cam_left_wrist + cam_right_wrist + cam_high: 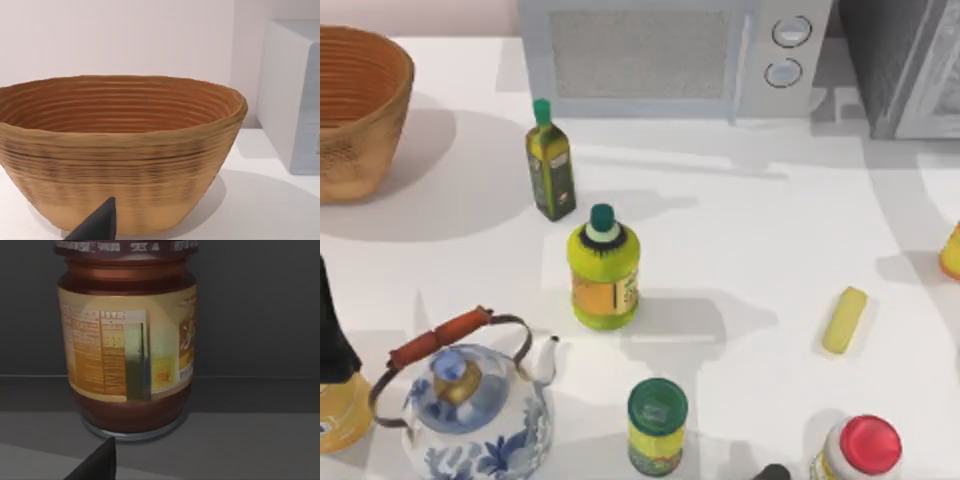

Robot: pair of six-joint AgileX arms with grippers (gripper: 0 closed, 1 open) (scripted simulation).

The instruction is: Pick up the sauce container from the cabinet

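The sauce container point(127, 340) stands upright inside the dark cabinet point(900, 65), which sits at the table's 1 o'clock corner. The right gripper point(97, 462) is close in front of the jar. The left gripper point(97, 222) faces the basket point(120, 150) at 10 o'clock; nobody can tell if either gripper's fingers are apart.

left fingertip point(97, 225): dark grey, matte, pointed wedge
right fingertip point(97, 465): dark grey, matte, pointed wedge

Open floor around sauce container point(127, 335) — seemingly inside cabinet point(260, 305).

text: none legible | sauce container point(127, 347) label: print too blurred to read | bottle labels on worktop point(770, 260): unreadable
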